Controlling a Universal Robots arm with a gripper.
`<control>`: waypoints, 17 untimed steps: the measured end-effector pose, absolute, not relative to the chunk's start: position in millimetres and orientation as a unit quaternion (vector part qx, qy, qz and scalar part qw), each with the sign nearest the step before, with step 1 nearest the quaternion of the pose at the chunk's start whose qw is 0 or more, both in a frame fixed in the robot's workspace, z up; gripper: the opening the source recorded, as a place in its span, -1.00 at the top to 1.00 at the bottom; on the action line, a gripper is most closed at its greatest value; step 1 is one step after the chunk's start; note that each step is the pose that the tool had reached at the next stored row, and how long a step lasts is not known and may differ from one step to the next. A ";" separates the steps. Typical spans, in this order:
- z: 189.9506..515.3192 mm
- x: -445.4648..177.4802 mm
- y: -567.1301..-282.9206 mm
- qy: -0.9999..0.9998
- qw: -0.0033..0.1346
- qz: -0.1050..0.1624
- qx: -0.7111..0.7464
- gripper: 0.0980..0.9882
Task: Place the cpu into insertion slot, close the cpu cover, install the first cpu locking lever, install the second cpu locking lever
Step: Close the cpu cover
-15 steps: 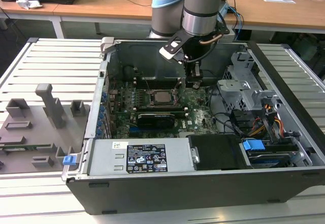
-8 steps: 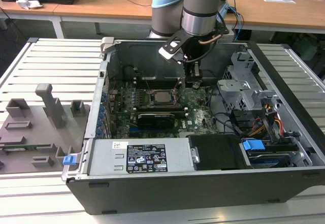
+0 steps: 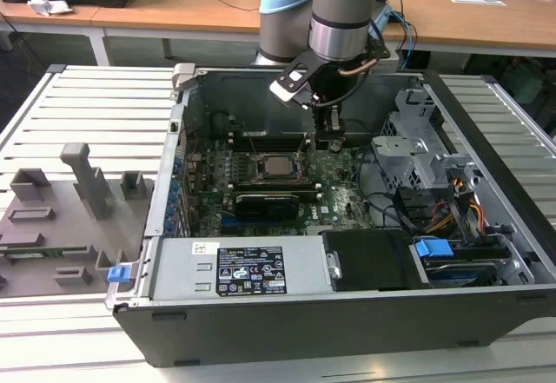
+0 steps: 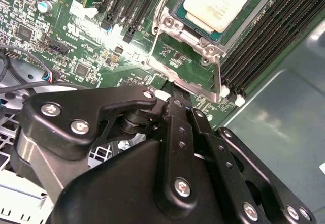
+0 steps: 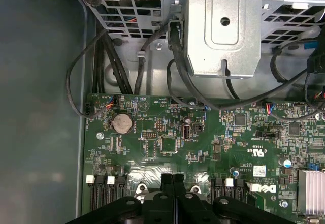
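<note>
Gripper (image 5: 173, 179) fingers are seen pressed together in the first wrist view, with nothing visibly pinched between them. It is low inside the case (image 3: 347, 322), over the board (image 5: 167, 127), just beside the socket (image 3: 258, 171) on the side toward the exterior view's right. In the second wrist view the tips are close to the raised edge of the open metal cover (image 4: 220, 76) that stands up from the socket's side. Contact cannot be told.

The chip (image 4: 216, 0) is seated in the socket, on the half of the board nearer the case's back wall. The cover (image 4: 210, 45) looks to be open, standing up beside the chip.

Step in hand is judged to be closing the cpu cover. To do it well:
- the cover should be pushed at its raised edge with the closed tips
- it should be swung over steadily, then down onto the chip
- the tips should be kept off the chip top and off the memory slots (image 4: 269, 36) just beside the socket
- the cover should be flat by the end of the push

Orientation: the chip lies flat, metal top facing up toward the open side of the case, edges square with the socket rim. It is square, so no long axis is given. The cover's raised edge follows the socket's side; it is not yet flat.
</note>
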State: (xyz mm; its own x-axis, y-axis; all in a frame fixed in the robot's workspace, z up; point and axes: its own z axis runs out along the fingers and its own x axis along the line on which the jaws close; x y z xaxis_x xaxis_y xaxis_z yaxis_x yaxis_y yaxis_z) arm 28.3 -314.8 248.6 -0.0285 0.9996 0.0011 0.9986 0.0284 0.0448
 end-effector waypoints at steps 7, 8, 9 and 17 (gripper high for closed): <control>248.6 26.0 -314.8 0.717 0.015 0.016 0.697 0.98; 248.6 25.7 -314.8 0.717 0.015 0.016 0.697 0.98; 248.6 25.4 -314.8 0.717 0.015 0.016 0.697 0.98; 248.6 22.8 -314.8 0.717 0.015 0.016 0.697 0.98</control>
State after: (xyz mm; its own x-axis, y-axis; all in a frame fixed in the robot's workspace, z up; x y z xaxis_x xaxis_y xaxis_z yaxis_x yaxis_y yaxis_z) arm 22.8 -314.8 248.6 -0.0284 0.9996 0.0011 0.9986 0.0284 0.0448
